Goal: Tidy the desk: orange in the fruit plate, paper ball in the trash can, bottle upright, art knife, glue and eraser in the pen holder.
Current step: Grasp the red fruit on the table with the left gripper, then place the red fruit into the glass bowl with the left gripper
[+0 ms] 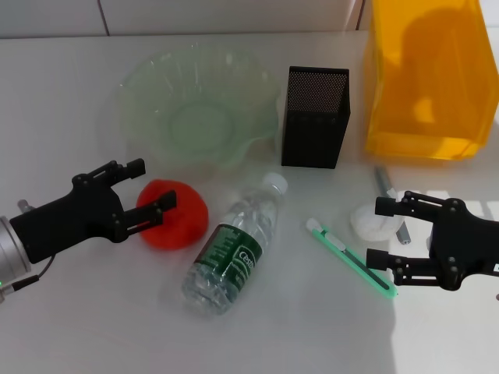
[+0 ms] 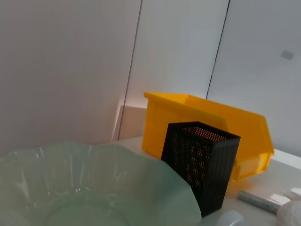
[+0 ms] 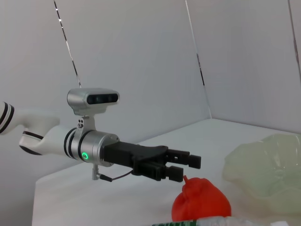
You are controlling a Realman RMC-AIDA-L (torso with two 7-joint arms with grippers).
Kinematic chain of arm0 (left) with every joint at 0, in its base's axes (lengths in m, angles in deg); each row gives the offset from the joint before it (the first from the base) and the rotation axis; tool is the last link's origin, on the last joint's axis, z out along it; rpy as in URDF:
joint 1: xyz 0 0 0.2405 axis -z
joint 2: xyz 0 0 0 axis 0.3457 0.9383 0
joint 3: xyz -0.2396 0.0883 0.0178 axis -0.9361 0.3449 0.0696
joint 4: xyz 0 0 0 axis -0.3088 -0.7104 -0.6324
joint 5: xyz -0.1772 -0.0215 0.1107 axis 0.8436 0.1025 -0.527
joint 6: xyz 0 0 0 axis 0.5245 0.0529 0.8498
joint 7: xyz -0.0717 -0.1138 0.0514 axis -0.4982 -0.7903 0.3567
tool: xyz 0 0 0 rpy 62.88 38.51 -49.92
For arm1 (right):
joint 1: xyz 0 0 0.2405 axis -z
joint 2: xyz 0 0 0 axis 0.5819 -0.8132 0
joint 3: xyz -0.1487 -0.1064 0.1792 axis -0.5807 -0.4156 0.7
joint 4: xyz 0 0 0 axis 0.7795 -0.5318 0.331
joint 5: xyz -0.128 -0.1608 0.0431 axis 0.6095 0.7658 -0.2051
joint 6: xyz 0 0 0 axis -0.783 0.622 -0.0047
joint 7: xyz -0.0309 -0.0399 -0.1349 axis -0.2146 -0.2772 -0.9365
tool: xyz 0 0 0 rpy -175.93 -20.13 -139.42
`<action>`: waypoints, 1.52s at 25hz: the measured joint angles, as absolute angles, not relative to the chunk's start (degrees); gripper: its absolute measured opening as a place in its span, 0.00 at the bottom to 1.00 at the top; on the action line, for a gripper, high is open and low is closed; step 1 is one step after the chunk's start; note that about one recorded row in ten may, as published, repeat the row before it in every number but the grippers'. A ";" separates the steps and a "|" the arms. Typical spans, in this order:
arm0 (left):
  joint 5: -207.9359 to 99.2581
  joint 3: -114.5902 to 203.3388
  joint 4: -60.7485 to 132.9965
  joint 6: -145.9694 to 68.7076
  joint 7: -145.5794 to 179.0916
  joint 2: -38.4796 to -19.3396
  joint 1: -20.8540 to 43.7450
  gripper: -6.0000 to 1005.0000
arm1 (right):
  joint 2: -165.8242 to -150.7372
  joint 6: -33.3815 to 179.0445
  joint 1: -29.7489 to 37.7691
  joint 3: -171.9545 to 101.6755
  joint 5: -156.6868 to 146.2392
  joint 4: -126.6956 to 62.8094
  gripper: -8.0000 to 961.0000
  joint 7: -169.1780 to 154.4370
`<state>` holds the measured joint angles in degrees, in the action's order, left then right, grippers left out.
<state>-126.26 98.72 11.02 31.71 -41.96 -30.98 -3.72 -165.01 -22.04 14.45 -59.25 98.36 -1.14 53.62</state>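
Left gripper (image 1: pixel 144 189): lower left of the head view, fingers spread, straddling the orange's near edge; apparently lined up for a grasp, not yet closed.
Right gripper (image 1: pixel 380 231): lower right, fingers apart, holding nothing, beside the paper ball and over the knife's end.
Bottle (image 1: pixel 234 247): lower centre, lying on its side, cap toward the pen holder; still to be stood up.
Orange (image 1: pixel 175 216): left of centre on the table, just below the fruit plate (image 1: pixel 156 86), which is empty.
Art knife (image 1: pixel 348 255): green, lying diagonally right of centre.
Paper ball (image 1: pixel 374 221): on the table, below the right gripper's upper finger region.
Pen holder (image 1: pixel 315 117): upper centre, upright.
Trash can (image 1: pixel 425 78): yellow, upper right.
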 joint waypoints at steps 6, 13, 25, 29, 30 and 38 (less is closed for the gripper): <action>-128.99 99.04 11.08 28.81 -42.12 -31.89 -3.48 0.71 | -165.01 -22.02 14.34 -59.25 98.36 -1.15 0.87 53.56; -131.09 98.58 10.83 25.12 -41.59 -32.22 -3.21 0.69 | -165.01 -21.60 14.33 -59.25 98.37 -1.15 0.87 53.53; -126.29 90.30 6.43 37.35 -40.66 -32.50 -1.89 0.23 | -165.08 -21.24 13.88 -59.25 98.37 -1.41 0.87 53.68; -123.84 89.07 7.43 35.41 -40.56 -32.54 1.61 0.16 | -165.09 -21.02 13.56 -59.26 98.37 -2.22 0.87 53.61; -123.74 89.11 8.59 32.74 -40.47 -32.49 4.43 0.14 | -165.07 -20.65 13.50 -59.25 98.37 -2.59 0.87 53.55; -123.63 89.19 14.15 22.00 -39.94 -32.82 11.04 0.11 | -165.11 -20.34 13.52 -59.13 98.37 -2.68 0.87 53.47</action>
